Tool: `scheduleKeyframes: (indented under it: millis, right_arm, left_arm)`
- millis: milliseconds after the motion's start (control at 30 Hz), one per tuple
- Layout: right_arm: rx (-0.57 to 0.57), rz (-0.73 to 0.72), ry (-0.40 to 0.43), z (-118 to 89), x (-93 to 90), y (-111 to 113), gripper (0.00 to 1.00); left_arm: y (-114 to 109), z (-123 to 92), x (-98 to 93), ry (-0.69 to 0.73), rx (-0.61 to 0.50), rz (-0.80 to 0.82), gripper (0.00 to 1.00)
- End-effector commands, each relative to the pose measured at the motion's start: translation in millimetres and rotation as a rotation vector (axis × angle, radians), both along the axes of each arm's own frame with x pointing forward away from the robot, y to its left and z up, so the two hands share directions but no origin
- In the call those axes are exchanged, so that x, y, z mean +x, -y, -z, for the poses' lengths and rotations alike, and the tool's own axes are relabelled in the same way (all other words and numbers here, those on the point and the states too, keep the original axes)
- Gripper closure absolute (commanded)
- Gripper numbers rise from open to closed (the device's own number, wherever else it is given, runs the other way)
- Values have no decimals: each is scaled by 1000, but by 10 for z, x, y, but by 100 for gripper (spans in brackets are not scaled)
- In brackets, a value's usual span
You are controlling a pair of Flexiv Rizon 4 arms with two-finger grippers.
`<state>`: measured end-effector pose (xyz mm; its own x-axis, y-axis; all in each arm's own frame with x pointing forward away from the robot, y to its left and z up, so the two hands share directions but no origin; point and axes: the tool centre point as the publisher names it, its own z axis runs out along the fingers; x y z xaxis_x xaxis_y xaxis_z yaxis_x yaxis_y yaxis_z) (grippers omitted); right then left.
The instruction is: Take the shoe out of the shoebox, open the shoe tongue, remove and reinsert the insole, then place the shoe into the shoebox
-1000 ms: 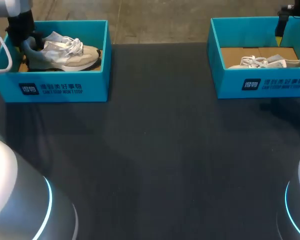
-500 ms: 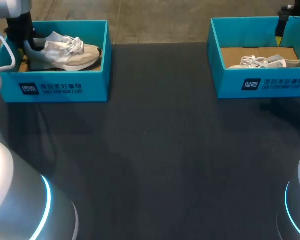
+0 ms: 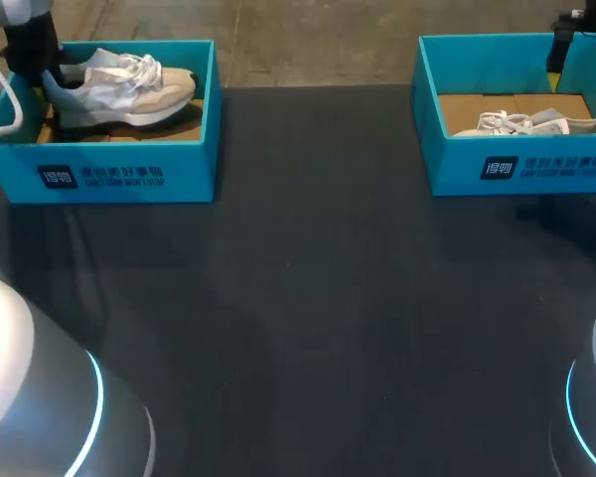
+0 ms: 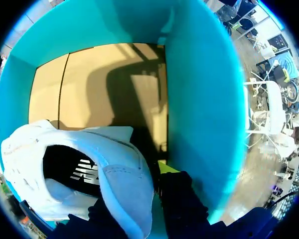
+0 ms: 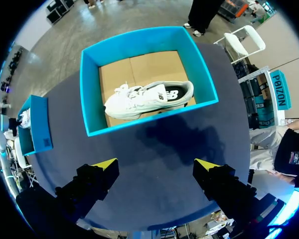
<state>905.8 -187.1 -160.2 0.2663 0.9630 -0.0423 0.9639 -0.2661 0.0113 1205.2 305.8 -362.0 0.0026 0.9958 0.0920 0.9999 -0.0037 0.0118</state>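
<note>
Sneaker point(image 3: 124, 89), white and beige, sits inside the left shoebox point(image 3: 119, 169) at 10 o'clock on your bench point(image 3: 318, 298), with its heel toward 9 o'clock and its toe toward 3 o'clock. Your left arm point(image 3: 30, 45) comes down at the box's 9 o'clock end, and the left jaws are closed on the sneaker's heel collar. In the left wrist view one yellow fingertip point(image 4: 165, 168) presses the outside of the heel, while the other finger sits on the inner side of the collar. Ahead of those jaws lies the box's cardboard floor point(image 4: 89, 89), with a shadow across it. Your right arm point(image 3: 561, 45) hangs at 2 o'clock above the right shoebox point(image 3: 517, 169). The right jaws are spread wide and hold nothing. A second sneaker point(image 5: 147, 99) sits upright in that box.
</note>
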Motion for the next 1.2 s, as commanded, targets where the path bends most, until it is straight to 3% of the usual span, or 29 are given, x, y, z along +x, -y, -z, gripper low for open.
scheduleKeyframes:
  millis: [33, 367, 600, 833, 1000, 1200]
  right_arm:
    - [-1, 1, 1, 2, -7, -3, 0]
    - [-1, 1, 1, 2, -7, -3, 0]
    - [-1, 1, 1, 2, -7, -3, 0]
    - [-1, 1, 1, 2, -7, -3, 0]
    - [-1, 1, 1, 2, -7, -3, 0]
    - [-1, 1, 1, 2, -7, -3, 0]
  left_arm:
    - [-7, -399, -270, 37, -4, -1, 100]
    - [39, -1074, -623, 101, 31, -43, 100]
    - [116, -1516, -1051, 148, 43, -101, 100]
    - [278, -1889, -1629, 193, 43, -100, 100]
    - [488, -2002, -2097, 207, 26, -61, 100]
    - [815, -1974, -2612, 212, 33, -39, 100]
